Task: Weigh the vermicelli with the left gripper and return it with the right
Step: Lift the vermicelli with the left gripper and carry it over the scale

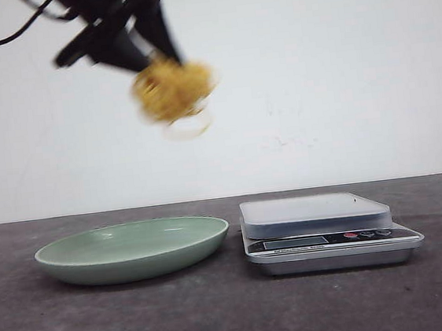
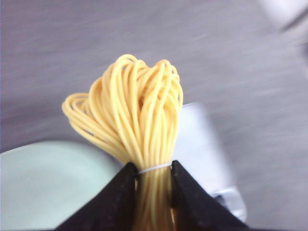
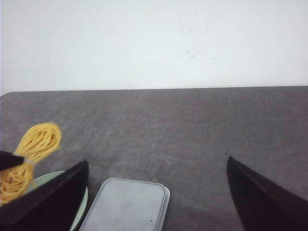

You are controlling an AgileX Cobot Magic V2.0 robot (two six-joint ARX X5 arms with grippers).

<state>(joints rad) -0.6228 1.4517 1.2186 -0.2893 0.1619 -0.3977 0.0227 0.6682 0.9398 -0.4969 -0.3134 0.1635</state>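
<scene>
Yellow vermicelli (image 1: 172, 89) hangs high above the desk (image 1: 221, 316), a looped bundle bound by a thin white tie, blurred in my front view. My left gripper (image 2: 153, 190) is clamped on it: in the left wrist view both black fingers (image 2: 118, 197) press against the strands right at the tie, the loops fanning out beyond them. From the front the bundle sits above the right part of the green plate (image 1: 133, 250), short of the scale (image 1: 323, 230).

On the desk, the shallow plate lies just beside the grey digital scale, close but apart. The scale's flat tray is bare, its display and small buttons face me, and nothing stands between the bundle and the tray.

My right gripper (image 3: 156, 192) holds nothing; its dark fingers (image 3: 53, 197) are spread wide, framing the scale's tray (image 3: 127, 204) and open desk. A white wall (image 1: 337, 66) backs the scene.
</scene>
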